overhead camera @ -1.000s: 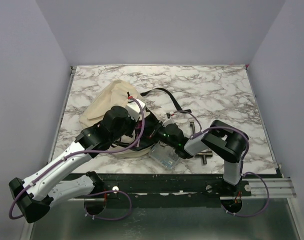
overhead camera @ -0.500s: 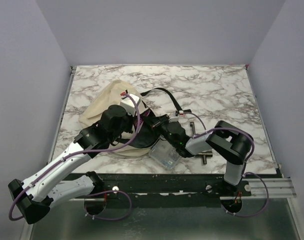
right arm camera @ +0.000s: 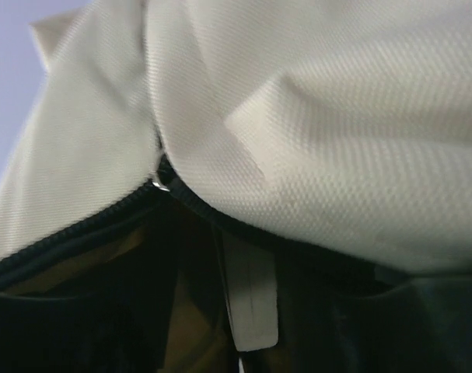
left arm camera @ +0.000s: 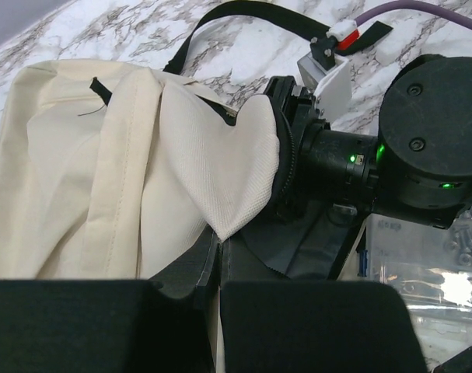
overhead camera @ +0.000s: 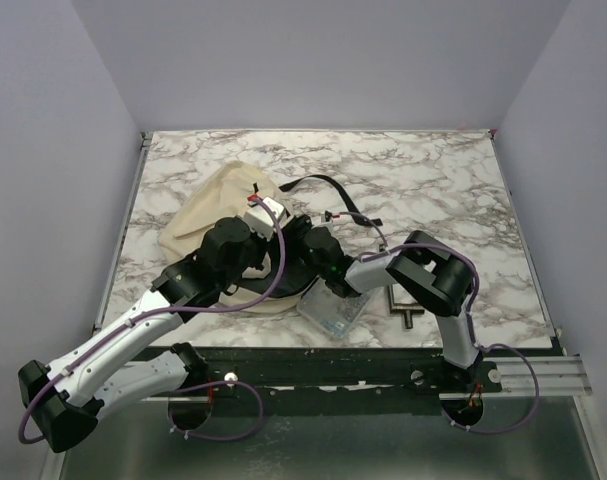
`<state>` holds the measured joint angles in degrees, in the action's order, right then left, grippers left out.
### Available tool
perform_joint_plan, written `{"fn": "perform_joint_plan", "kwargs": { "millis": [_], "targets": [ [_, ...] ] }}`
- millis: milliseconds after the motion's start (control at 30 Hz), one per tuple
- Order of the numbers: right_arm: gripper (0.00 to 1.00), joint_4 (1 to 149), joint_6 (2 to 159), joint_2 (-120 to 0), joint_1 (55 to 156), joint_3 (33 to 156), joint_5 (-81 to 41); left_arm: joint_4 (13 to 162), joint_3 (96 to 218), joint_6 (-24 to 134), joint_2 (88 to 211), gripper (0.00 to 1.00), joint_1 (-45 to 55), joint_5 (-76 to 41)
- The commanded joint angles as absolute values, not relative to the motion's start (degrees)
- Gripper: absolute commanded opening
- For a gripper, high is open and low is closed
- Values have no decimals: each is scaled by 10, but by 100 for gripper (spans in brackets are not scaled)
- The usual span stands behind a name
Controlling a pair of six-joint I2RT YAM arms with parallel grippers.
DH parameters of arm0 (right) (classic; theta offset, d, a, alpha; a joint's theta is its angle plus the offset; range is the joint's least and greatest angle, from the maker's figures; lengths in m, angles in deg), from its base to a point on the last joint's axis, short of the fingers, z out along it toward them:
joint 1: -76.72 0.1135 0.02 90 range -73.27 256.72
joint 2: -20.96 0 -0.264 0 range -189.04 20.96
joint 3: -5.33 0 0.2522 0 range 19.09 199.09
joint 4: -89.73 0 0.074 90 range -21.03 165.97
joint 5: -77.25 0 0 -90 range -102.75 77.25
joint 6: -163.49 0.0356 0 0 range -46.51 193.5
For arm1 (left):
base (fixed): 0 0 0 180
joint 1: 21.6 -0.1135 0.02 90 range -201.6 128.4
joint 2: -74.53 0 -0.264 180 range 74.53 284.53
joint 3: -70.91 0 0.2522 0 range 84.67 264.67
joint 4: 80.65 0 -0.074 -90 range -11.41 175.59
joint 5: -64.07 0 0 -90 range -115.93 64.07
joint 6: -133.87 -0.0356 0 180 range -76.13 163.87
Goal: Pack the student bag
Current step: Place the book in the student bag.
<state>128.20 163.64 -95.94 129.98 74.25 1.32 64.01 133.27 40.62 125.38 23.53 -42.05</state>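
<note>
The student bag [overhead camera: 205, 212], cream fabric with black straps, lies at the table's left centre. My left gripper [overhead camera: 271, 226] is shut on the bag's black zip edge [left arm camera: 208, 260] and holds a cream flap [left arm camera: 220, 167] up. My right gripper reaches under that flap into the opening; its black wrist [left arm camera: 422, 148] shows beside the flap, and its fingers are hidden. In the right wrist view, cream fabric [right arm camera: 321, 116] arches over a black zip line [right arm camera: 80, 225] and a dark interior with a pale strip [right arm camera: 251, 299].
A small clear plastic pouch [overhead camera: 333, 310] lies just in front of the bag's opening. A metal T-shaped tool [overhead camera: 403, 306] rests to its right near the front edge. A black strap [overhead camera: 328, 186] trails behind the bag.
My right gripper has pushed leftward, deeper under the raised flap into the bag. The left gripper has kept its hold on the zip edge, shifting only slightly.
</note>
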Motion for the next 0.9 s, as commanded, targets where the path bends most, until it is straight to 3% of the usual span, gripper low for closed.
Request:
{"fn": "perform_joint_plan", "kwargs": {
  "millis": [0, 100, 367, 533, 667, 867],
  "targets": [
    [59, 1176, 1589, -934, 1304, 752, -60, 659, 1333, 425, 1259, 0, 233, -436],
    [68, 1121, 1510, -885, 1298, 729, -109, 653, 1327, 436, 1262, 0, 231, -439],
    [80, 934, 1319, -727, 1282, 690, -193, 645, 1298, 511, 1253, 0, 215, -393],
    [80, 793, 1211, -619, 1259, 687, -199, 626, 1272, 561, 1240, 0, 212, -365],
    [74, 718, 1151, -565, 1211, 697, -216, 613, 1242, 609, 1234, 0, 209, -345],
    [67, 704, 1085, -606, 1143, 778, -260, 623, 1201, 666, 1239, 0, 207, -285]
  ]
}}
